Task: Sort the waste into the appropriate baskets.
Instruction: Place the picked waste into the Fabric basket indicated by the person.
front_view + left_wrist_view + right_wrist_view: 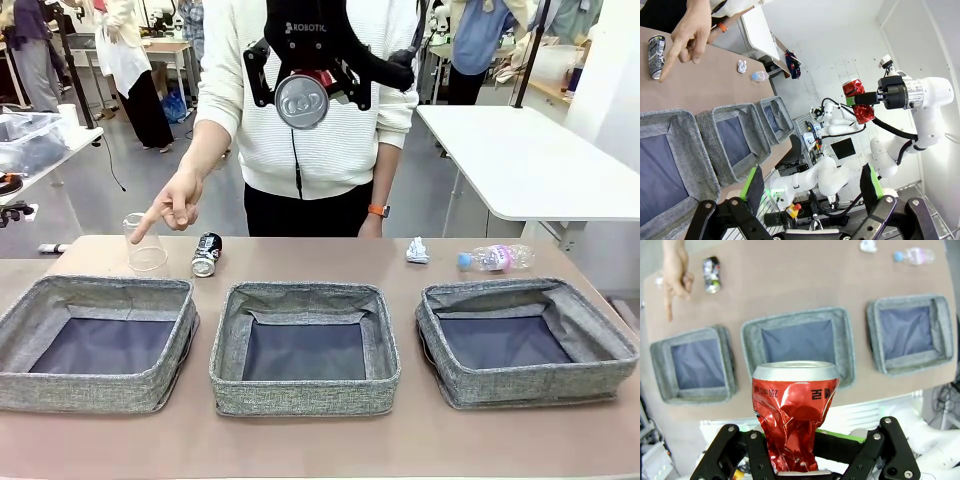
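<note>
High over the table's near side, my right gripper (305, 85) is shut on the crushed red can (302, 102), whose round end faces the camera. In the right wrist view the red can (792, 415) stands upright above the middle basket (800, 320). My left gripper (813, 182) is open with nothing between its fingers. Three grey baskets line the near side: left (90, 392), middle (300, 395), right (530, 385). Behind them lie a clear plastic cup (145, 245), a black-and-silver can (206, 254), a crumpled paper wad (417, 250) and a clear bottle with a pink label (497, 258).
A person stands at the far side, and one hand (175, 205) points a finger down at the cup. A white table (530, 160) stands behind on the right. All three baskets have nothing in them.
</note>
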Robot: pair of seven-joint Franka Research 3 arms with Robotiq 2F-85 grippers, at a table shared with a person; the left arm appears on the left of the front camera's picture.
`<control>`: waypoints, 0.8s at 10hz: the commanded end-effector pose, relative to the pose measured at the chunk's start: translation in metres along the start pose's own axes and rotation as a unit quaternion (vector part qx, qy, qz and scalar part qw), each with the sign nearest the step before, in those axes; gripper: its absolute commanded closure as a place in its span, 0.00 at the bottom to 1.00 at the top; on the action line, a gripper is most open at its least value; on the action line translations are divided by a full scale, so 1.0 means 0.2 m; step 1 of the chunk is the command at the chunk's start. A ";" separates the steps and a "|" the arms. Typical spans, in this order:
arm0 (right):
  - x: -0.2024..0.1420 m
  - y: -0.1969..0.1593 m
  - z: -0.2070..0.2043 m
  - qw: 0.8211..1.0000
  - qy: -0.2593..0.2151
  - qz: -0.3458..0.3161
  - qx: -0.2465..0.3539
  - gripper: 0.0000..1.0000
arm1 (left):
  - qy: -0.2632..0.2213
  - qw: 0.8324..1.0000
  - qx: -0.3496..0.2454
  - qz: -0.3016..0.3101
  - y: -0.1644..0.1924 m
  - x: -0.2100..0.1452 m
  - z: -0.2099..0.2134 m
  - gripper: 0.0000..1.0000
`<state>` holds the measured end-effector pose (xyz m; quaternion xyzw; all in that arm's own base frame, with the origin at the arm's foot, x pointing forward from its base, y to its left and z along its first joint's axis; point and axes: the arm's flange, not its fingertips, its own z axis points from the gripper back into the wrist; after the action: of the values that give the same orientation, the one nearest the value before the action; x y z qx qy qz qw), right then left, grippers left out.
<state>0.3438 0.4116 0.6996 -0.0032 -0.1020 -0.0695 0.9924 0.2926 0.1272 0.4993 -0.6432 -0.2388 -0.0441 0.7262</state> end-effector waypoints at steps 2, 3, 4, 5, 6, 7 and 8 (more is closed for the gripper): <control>-0.01 0.29 -0.31 0.982 -0.038 0.172 0.069 0.95 | 0.120 0.986 0.111 0.014 0.07 -0.07 0.21 0.00; -0.05 0.49 -0.45 0.966 -0.064 0.230 0.094 0.95 | 0.128 0.982 0.124 0.060 0.09 -0.10 0.41 0.00; -0.12 0.68 -0.53 0.943 -0.094 0.293 0.129 0.95 | 0.116 0.982 0.129 0.076 0.07 -0.14 0.59 0.00; -0.22 0.85 -0.62 0.914 -0.108 0.368 0.133 0.95 | 0.064 0.989 0.117 0.071 0.06 -0.16 0.71 0.00; -0.34 0.98 -0.71 0.872 -0.095 0.450 0.169 0.95 | 0.015 0.991 0.116 0.062 0.05 -0.16 0.79 0.00; -0.35 1.01 -0.83 0.889 -0.089 0.442 0.082 0.95 | 0.092 0.982 0.140 0.085 0.09 -0.20 0.59 0.00; -0.37 0.93 -0.73 0.910 -0.089 0.382 0.133 0.95 | 0.092 0.982 0.140 0.085 0.09 -0.20 0.59 0.00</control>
<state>0.3194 0.6249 0.5084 0.0719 -0.1772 0.3761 0.9066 0.2197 0.2560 0.4761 -0.5496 -0.1339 0.0091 0.8246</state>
